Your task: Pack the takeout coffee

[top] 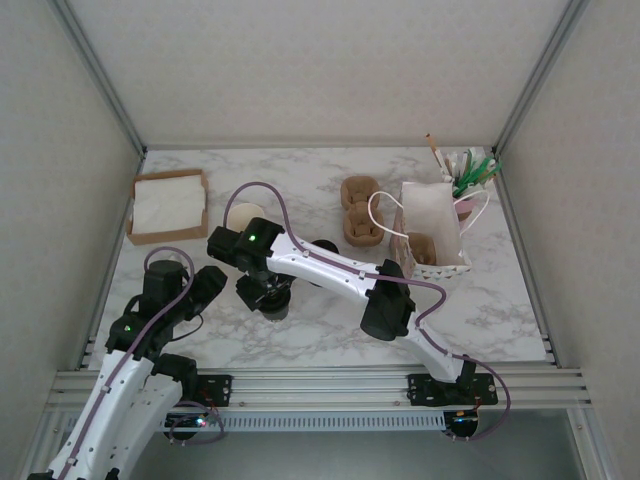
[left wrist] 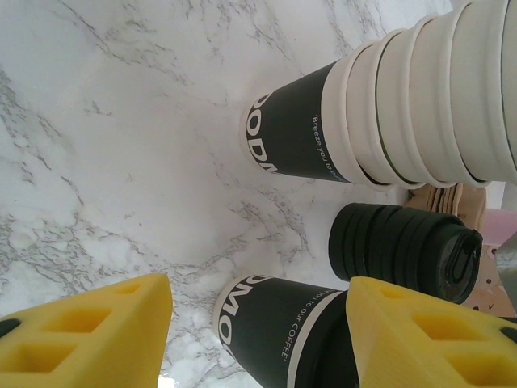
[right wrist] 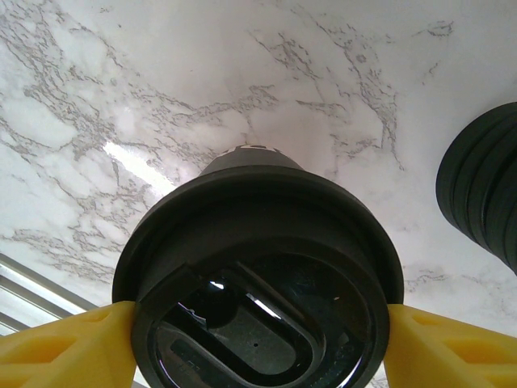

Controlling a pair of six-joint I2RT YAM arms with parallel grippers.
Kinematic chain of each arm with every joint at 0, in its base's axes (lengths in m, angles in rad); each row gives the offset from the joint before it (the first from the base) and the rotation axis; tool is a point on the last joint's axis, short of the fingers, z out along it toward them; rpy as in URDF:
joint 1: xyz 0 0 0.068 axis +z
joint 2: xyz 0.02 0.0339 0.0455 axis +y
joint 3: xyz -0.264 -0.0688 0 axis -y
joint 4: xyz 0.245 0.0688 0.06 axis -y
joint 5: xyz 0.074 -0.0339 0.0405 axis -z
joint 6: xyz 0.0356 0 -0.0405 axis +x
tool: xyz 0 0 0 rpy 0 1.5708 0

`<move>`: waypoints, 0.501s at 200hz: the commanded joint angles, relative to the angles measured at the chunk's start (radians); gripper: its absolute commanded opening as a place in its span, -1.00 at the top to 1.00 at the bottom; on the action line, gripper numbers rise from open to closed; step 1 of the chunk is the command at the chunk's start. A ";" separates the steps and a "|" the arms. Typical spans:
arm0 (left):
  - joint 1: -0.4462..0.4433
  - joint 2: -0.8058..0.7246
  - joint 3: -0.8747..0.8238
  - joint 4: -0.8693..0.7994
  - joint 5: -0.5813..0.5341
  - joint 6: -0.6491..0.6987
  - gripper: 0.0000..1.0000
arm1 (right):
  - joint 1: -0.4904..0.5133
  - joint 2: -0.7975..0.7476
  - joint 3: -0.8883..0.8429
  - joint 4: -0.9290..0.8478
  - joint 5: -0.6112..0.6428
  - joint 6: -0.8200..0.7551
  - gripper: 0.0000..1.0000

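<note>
Overhead: the right gripper [top: 266, 294] hung low over the table [top: 500, 300], left of centre and toward the near edge, partly hiding what stood beneath it. The left gripper [top: 207, 283] sat just beside it on the left. The cup stack [top: 247, 212] stood just behind both, and the bag [top: 418, 205] stood open near the far right corner, well apart. Left wrist: the coffee [left wrist: 275, 323] stood upright on the marble, dark under a black lid, near the lids [left wrist: 404, 250] and the cup stack. The left jaws stood partly open and held nothing; one finger was clear of the cup, and the other overlapped it in view. Right wrist: the coffee's black lid sat centred between the yellow fingers [right wrist: 56, 352]. The jaws were wide, with a finger at each side of the rim; whether they bore on it could not be told. Assessment: the step in hand appeared to be taking hold of the coffee for transfer to the bag. Recommended: grip the cup wall below the rim rather than the lid alone, since a lid may pull off. Close evenly and only firmly enough to hold, as paper crushes. Lift straight up to clear the lids and stack, and keep the cup upright throughout. Keep the left gripper out of the path.
</note>
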 commanded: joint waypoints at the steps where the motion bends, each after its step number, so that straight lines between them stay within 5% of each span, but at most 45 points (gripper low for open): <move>1: 0.013 0.002 -0.007 0.015 0.017 0.018 -0.18 | -0.009 0.014 -0.001 -0.003 -0.001 0.010 -0.49; 100: 0.014 0.007 0.002 0.017 0.026 0.022 -0.18 | -0.017 0.000 -0.038 0.024 -0.011 0.011 -0.55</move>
